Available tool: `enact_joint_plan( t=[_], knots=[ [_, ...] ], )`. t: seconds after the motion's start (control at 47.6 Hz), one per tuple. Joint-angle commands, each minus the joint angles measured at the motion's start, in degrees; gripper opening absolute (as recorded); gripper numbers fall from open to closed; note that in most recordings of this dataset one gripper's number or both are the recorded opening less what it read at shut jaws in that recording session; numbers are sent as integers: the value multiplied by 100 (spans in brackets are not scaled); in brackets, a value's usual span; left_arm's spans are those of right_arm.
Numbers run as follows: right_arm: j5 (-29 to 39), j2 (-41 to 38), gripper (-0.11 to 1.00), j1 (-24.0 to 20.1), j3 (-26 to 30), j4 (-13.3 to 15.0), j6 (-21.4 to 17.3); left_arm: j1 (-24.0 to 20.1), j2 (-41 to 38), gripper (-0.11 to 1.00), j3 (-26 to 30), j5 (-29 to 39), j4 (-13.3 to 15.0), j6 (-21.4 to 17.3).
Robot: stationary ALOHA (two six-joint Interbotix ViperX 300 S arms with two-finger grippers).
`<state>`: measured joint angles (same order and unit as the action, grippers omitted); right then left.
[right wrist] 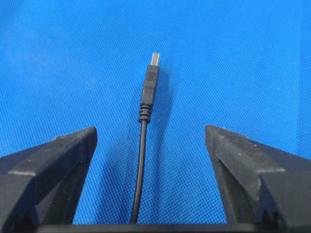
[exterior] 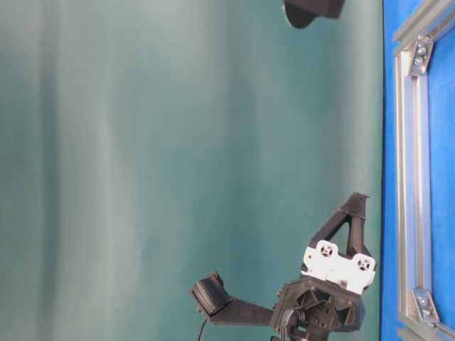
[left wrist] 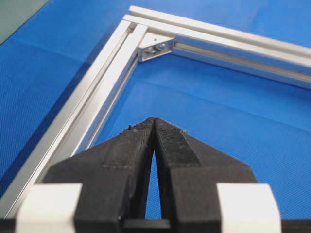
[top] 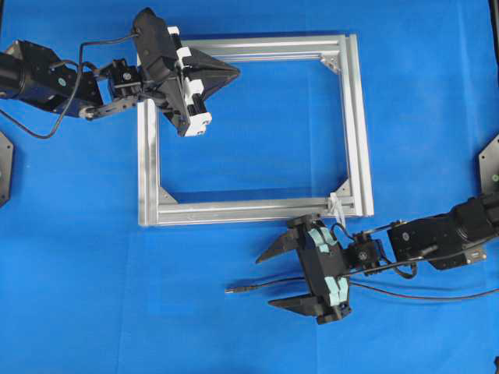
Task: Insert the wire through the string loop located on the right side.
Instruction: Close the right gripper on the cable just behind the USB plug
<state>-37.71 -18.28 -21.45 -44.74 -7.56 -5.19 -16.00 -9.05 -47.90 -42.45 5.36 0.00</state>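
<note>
The right hand (top: pixel 277 277) hung spread wide over the wire (right wrist: pixel 142 145), one finger on each side of the thin black cable and neither touching it, nothing gripped. The wire lay flat on the blue table (top: pixel 93 296), its plug tip (right wrist: pixel 150 85) pointing away from the hand, just below the aluminium frame (top: pixel 148 171). The string loop (top: pixel 337 204) sat at the frame's lower right corner, near the right wrist and apart from the plug. The left hand (left wrist: pixel 154 124) sat pinched shut and empty above the frame's upper left corner, well out of the play. The step in hand looked like the pickup: best to drop straight down with the cable centred between the fingers and close just behind the plug's ribbed collar, leaving a short stiff tip free to steer. Grab too far back, and the limp end would likely droop and miss the small loop.
</note>
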Motion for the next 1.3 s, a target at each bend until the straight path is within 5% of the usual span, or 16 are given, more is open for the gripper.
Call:
enact_joint_plan(
  t=[0.0,0.21,0.336,0.736,1.051,1.282],
  knots=[
    [0,62,70,-18,114,-26,9,9,193,0,44,-26,-9,-9],
    [97,44,15,-18,114,0,44,9,193,0,44,-26,-18,-9],
    [97,44,-3,-26,123,0,44,9,193,0,44,-18,-9,-9],
    [185,220,-3,-26,105,0,26,9,193,0,44,-9,-9,-9],
    [1169,1230,-3,0,158,0,105,9,193,0,70,-9,-18,0],
    [1283,1362,-3,9,149,0,176,9,211,0,44,-9,-18,18]
  ],
)
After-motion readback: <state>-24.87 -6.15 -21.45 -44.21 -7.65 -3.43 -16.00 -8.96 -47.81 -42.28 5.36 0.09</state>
